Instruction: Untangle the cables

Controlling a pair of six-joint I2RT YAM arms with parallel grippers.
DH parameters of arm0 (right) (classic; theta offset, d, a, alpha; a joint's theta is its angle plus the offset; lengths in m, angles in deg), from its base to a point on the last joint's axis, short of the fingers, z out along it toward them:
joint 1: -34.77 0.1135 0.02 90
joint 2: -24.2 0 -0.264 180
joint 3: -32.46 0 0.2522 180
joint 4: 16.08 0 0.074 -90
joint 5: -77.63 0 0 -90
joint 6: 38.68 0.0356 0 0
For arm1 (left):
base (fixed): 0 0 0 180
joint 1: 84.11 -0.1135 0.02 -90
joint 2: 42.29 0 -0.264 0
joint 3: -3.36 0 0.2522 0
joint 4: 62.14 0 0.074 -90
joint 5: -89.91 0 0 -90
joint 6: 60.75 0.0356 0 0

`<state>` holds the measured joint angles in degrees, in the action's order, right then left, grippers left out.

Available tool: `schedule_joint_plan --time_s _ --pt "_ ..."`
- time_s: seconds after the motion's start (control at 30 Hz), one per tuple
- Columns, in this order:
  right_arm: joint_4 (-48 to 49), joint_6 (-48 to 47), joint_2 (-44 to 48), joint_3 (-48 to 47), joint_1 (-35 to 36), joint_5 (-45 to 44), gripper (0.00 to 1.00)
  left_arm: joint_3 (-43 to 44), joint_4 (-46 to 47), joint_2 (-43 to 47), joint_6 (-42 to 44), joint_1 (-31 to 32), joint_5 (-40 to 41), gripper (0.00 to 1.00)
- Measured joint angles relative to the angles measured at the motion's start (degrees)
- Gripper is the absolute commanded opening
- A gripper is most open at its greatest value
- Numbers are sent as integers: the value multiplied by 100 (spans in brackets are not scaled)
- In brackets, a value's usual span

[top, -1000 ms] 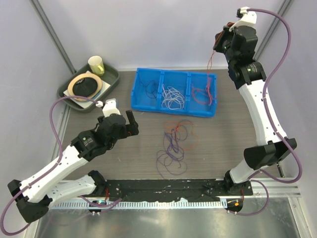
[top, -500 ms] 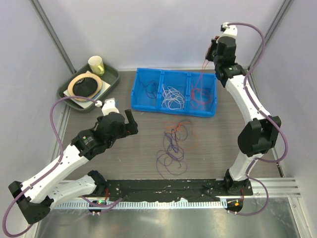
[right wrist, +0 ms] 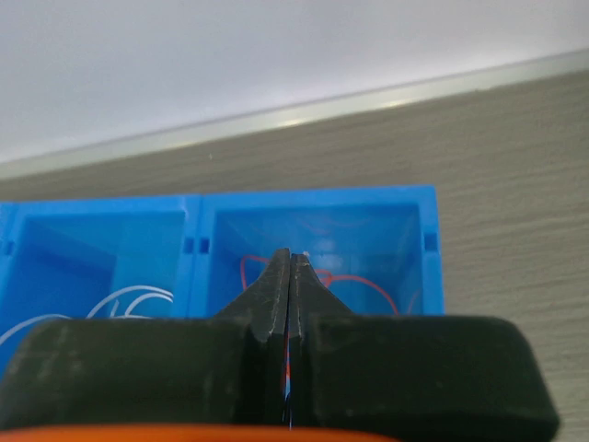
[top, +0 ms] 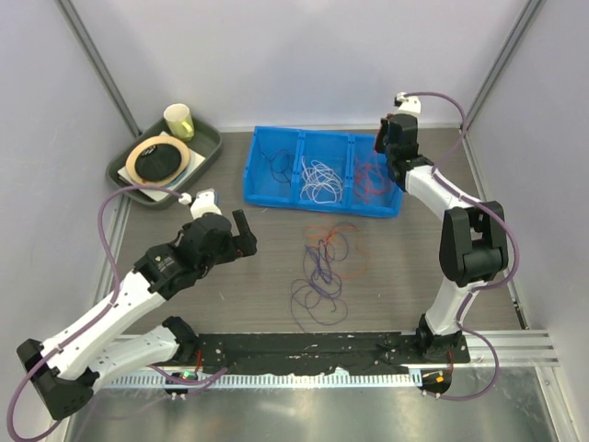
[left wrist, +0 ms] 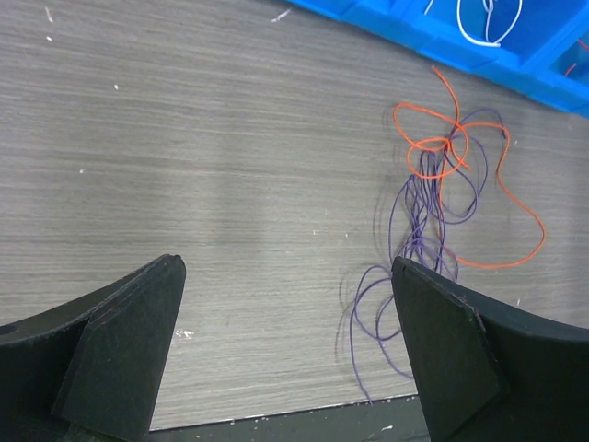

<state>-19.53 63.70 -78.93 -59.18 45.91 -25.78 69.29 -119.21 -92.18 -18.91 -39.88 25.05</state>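
Mia: Where were the cables [top: 322,267]?
Ben: Some lay in a tangle on the table [top: 414,253], in the middle, in front of the blue bin [top: 313,204]. They were mostly purple cables [left wrist: 425,221], with an orange cable [left wrist: 456,140] looped over the top of them.
Mia: Was anything in the bin?
Ben: Yes. It had three parts. A dark cable [top: 274,164] was in the left part, white cables [top: 318,177] were in the middle one, and red cables [top: 373,177] were in the right one.
Mia: What about the left gripper [left wrist: 286,265]?
Ben: It hung over bare table, to the left of the tangle. Its fingers were spread wide and held nothing.
Mia: And the other one?
Ben: The right gripper [right wrist: 290,255] was up over the right part of the bin, above the red cables. Its fingers were pressed tight together. A thin red line showed in the crack between them, but I could not tell if that was a cable being pinched.
Mia: What else was there?
Ben: A tray [top: 210,147] sat at the far left corner, with a yellow cup [top: 179,120] and a roll of tape [top: 158,157] on it.
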Motion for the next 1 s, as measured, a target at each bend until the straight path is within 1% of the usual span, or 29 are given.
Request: schedule_joint_plan --time_s 0.1,0.23,0.3,0.43,0.67,0.73,0.77,0.83,0.87,0.97,1.0 --pt "-85 0 -2 212 0 0 3 -87 22 -55 -52 -4 -192 100" --pt "-376 -28 -20 118 0 -7 3 -101 52 -157 -85 -7 -420 100" --pt "-835 -61 -160 -221 0 -35 3 -105 87 -179 -92 -9 -498 100" --pt "-1716 -136 -756 -1220 11 -179 1 -160 151 -181 -107 -11 -599 100" --pt "-2752 -136 -1554 -1714 205 -789 1 -286 149 -122 -149 -11 -632 100" --pt "-3077 -92 -1803 -1869 282 -929 6 -286 151 -107 -157 -11 -629 100" --pt "-3206 -63 -1886 -1934 304 -975 14 -286 149 -101 -160 -11 -629 100" --pt "-3515 26 -2031 -2081 350 -1056 22 -286 149 -94 -160 -11 -625 100" --pt "-3683 55 -2063 -2149 367 -1088 29 -286 149 -94 -160 -11 -623 100" --pt "-4015 138 -2063 -2304 374 -1167 38 -286 149 -96 -157 -11 -612 100" --pt "-4085 146 -2061 -2378 374 -1182 39 -286 149 -96 -160 -11 -610 100"
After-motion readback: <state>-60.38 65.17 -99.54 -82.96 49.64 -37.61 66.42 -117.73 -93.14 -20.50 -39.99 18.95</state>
